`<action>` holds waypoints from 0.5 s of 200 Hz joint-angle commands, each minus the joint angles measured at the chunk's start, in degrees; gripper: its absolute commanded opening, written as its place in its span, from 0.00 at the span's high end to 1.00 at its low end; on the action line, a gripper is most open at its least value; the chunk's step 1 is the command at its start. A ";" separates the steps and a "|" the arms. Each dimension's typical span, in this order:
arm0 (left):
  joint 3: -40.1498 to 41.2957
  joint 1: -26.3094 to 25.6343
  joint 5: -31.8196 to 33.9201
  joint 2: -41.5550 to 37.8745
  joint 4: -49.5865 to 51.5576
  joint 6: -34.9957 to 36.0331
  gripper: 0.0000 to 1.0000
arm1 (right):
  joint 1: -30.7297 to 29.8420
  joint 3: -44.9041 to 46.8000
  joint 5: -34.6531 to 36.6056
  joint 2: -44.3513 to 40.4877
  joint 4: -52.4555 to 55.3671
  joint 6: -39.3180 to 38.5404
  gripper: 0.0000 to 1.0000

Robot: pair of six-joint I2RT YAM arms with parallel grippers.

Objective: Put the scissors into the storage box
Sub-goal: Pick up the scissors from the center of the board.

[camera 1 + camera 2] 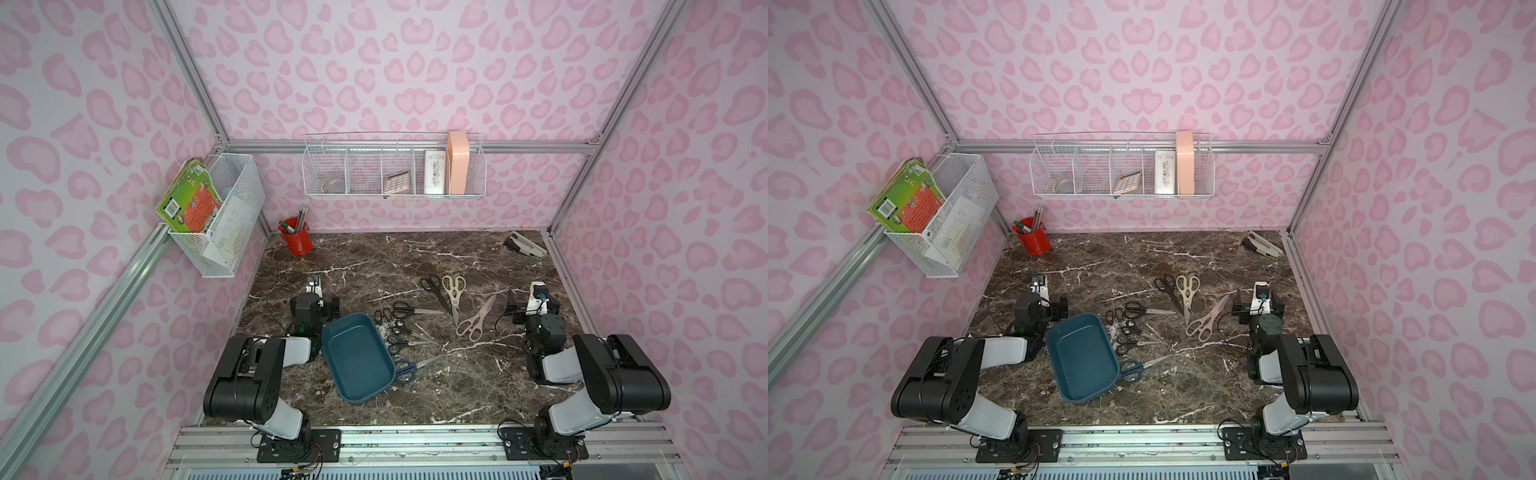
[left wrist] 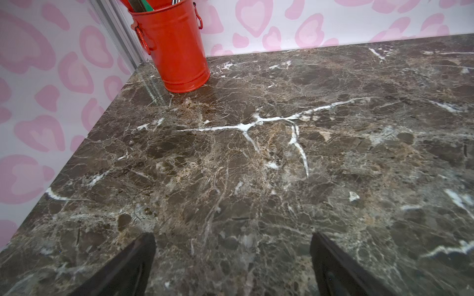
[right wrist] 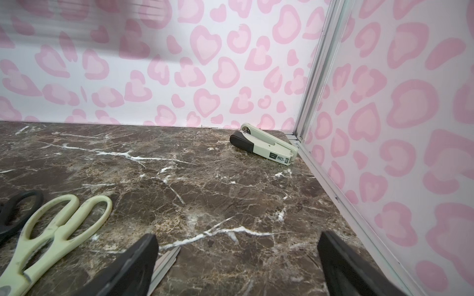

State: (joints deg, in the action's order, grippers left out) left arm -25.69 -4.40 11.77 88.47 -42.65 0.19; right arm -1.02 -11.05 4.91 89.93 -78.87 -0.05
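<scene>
The storage box (image 1: 357, 361), a shallow teal tray, lies empty on the marble between the arms in both top views. Scissors lie to its right: small black pairs (image 1: 395, 328), a blue-handled pair (image 1: 405, 371) against its rim, a black pair (image 1: 432, 286), cream shears (image 1: 454, 291) and a pink pair (image 1: 476, 320). My left gripper (image 2: 233, 256) stands open over bare marble, behind the box's left side (image 1: 314, 286). My right gripper (image 3: 236, 256) is open right of the pink pair, whose blade tip (image 3: 166, 258) shows beside one finger. The cream shears (image 3: 59, 228) lie nearby.
A red pencil cup (image 1: 296, 241) stands at the back left corner. A grey-white stapler (image 3: 264, 147) lies at the back right corner. White wire baskets (image 1: 395, 170) hang on the walls. The right wall's frame rail (image 3: 346, 205) runs close to my right gripper.
</scene>
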 commanded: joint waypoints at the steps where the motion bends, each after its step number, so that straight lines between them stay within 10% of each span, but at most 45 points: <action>1: -0.23 0.01 0.29 -0.11 -0.24 0.16 0.01 | 0.15 -0.30 -2.18 -0.12 0.12 0.77 0.00; 100: 0.02 0.05 0.33 -0.17 -0.32 0.13 0.01 | 0.17 -0.29 -2.25 -0.17 0.00 0.81 0.00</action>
State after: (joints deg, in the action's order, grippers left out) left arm -25.67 -4.40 11.77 88.47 -42.65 0.19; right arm -0.80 -11.09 2.79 89.91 -78.24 0.27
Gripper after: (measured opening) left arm 0.989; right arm 0.997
